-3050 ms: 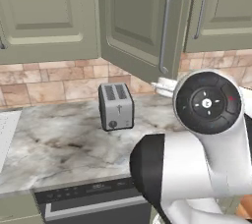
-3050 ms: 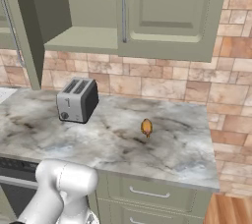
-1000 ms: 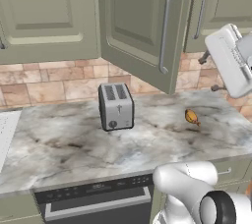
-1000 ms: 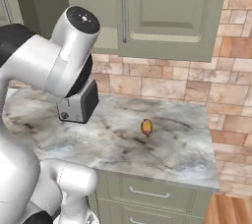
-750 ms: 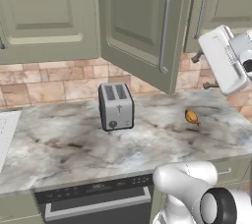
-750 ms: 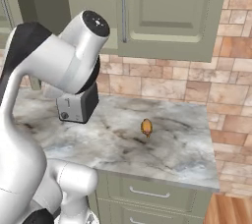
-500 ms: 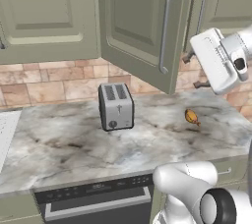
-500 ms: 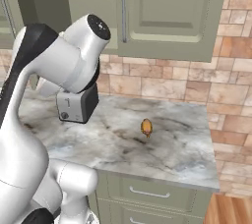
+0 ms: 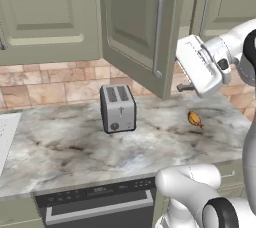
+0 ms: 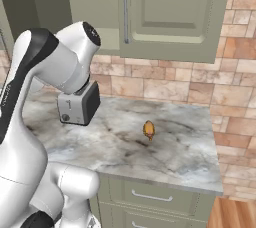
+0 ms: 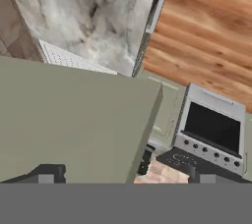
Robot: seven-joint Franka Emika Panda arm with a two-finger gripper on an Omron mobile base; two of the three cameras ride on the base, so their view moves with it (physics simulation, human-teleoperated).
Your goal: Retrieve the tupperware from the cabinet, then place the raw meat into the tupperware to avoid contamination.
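The cabinet [image 9: 134, 22] has its left door swung open over the counter, and the inside is partly visible, empty where it shows. My gripper [image 9: 183, 86] hangs just right of the door's free edge, above the counter. In the hand view the gripper [image 11: 123, 176] is open, fingertips [image 11: 47, 174] wide apart, with the olive door panel [image 11: 74, 120] close in front and nothing between them. The raw meat [image 9: 195, 119] [image 10: 149, 130], a small orange-brown lump, lies on the marble counter below and right of the hand. The tupperware is out of view.
A silver two-slot toaster [image 9: 117, 108] [image 10: 77, 106] stands at the back of the counter [image 9: 70, 147]. The right cabinet door [image 10: 165, 12] is closed. An oven front [image 9: 95, 207] sits below the counter; wood floor [image 10: 235, 214] lies to the right.
The hand has swung left from the right edge of the left base view to the open door's edge. The jaws stayed open. Meat and toaster have not moved.
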